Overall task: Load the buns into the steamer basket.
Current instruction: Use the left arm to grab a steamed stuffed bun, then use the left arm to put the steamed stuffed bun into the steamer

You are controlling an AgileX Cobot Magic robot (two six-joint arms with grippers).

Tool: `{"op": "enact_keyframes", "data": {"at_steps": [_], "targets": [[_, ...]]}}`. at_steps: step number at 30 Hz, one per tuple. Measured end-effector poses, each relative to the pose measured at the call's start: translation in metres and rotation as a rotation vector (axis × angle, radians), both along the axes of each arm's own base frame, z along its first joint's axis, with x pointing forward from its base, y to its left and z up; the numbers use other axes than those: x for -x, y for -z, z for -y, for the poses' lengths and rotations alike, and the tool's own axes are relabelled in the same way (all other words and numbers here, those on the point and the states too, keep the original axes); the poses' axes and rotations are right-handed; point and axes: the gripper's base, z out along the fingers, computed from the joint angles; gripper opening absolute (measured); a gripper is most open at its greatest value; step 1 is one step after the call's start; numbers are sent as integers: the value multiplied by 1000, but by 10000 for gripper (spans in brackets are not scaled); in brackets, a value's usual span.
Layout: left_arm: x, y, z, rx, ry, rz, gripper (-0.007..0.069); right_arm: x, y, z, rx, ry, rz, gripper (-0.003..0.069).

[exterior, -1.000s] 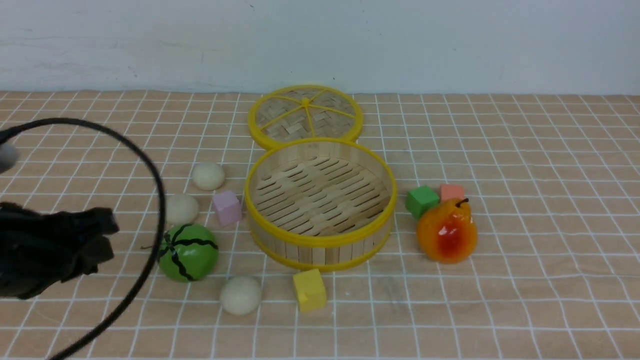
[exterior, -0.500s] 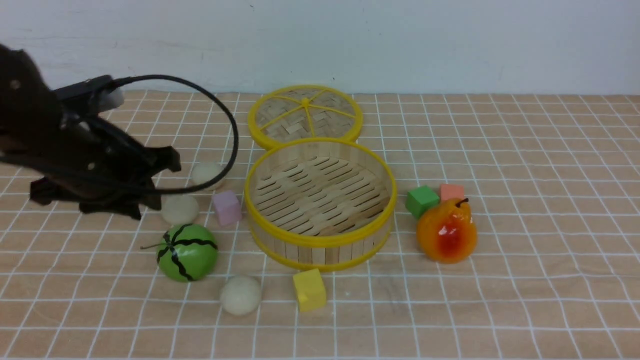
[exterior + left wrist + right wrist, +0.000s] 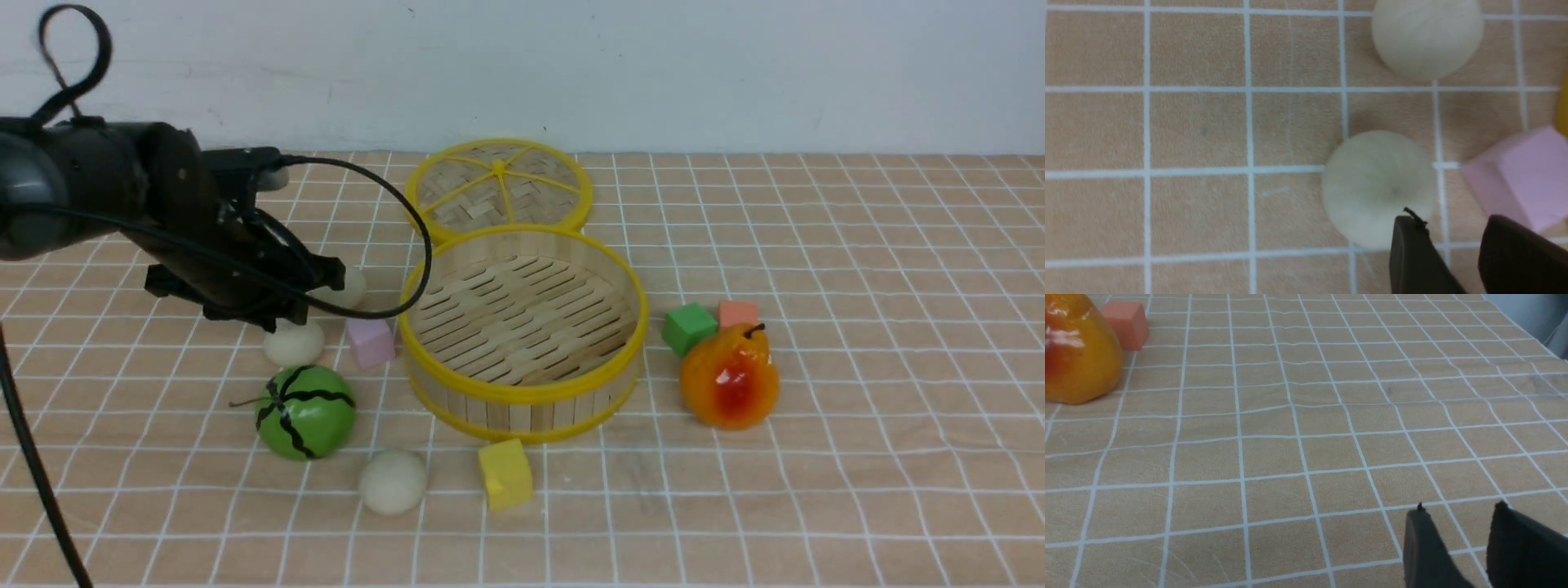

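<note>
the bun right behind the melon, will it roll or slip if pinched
Probably rolls if nudged: the bun is a round ball resting free on the flat cloth. Its smooth curved surface may slip from an off-centre pinch.

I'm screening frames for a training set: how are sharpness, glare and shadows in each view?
Front view: sharp, evenly lit, faint shadows, a pale glare spot on the glossy orange-red pear. Left wrist view: slightly soft, the central cream-white round bun fuzzy-edged, the left gripper a dark blur. Right wrist view: grid cloth crisp, glare on the pear again, the right gripper dark and unfocused.
</note>
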Motion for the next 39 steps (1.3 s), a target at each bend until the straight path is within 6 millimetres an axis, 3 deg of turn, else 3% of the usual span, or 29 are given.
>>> {"op": "enact_keyframes", "data": {"at_steps": [21, 25, 27, 30, 35, 37, 38, 39], "targets": [[-19, 39, 0, -48, 23, -9, 230, 0, 0, 0, 0, 0, 0, 241], [-20, 40, 0, -47, 23, -7, 142, 0, 0, 0, 0, 0, 0, 241], [-20, 39, 0, -47, 23, -6, 37, 0, 0, 0, 0, 0, 0, 241], [-19, 39, 0, -49, 23, -18, -10, 0, 0, 0, 0, 0, 0, 241], [-13, 28, -1, -52, 24, -45, -10, 0, 0, 0, 0, 0, 0, 241], [-7, 13, -1, -53, 28, -48, -10, 0, 0, 0, 0, 0, 0, 241], [2, -5, -2, -50, 40, -44, -10, 0, 0, 0, 0, 0, 0, 241], [2, -7, -2, -47, 39, -39, -10, 0, 0, 0, 0, 0, 0, 241]]}}
